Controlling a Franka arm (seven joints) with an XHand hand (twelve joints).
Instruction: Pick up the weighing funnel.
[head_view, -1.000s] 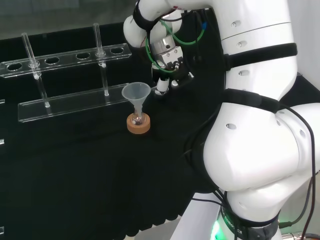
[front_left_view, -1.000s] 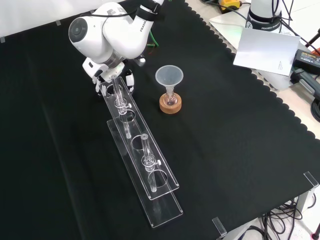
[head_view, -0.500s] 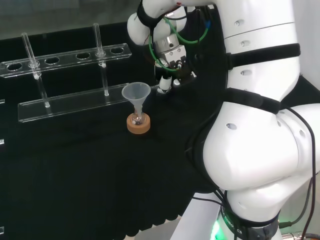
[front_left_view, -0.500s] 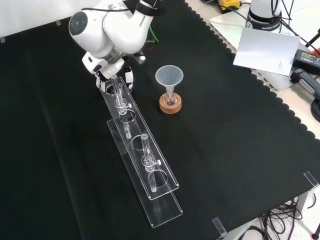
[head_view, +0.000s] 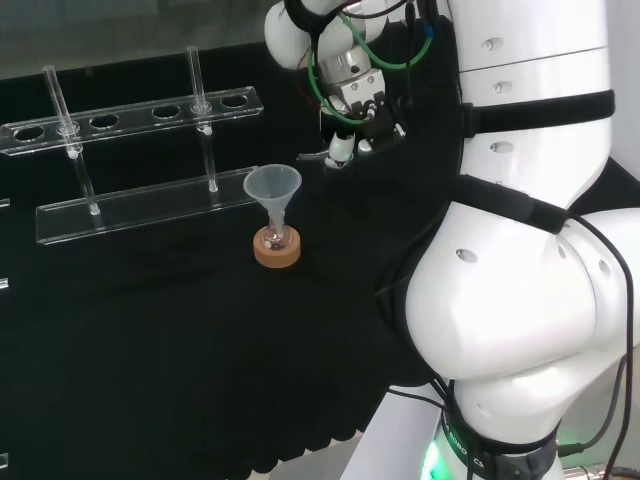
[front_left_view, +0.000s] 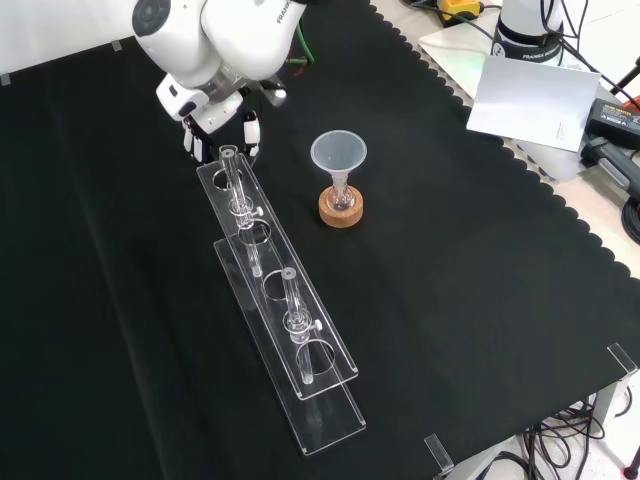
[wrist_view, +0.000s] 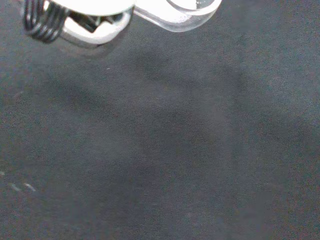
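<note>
The hand (head_view: 360, 110) is rising higher near the funnel (head_view: 272, 186) than before; its fingers (head_view: 340, 149) are pinching the weighing funnel (wrist_view: 174, 16).

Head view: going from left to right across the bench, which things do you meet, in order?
Left glass tube in the rack → second glass tube → funnel on its cork ring → hand → the arm's white links.
</note>
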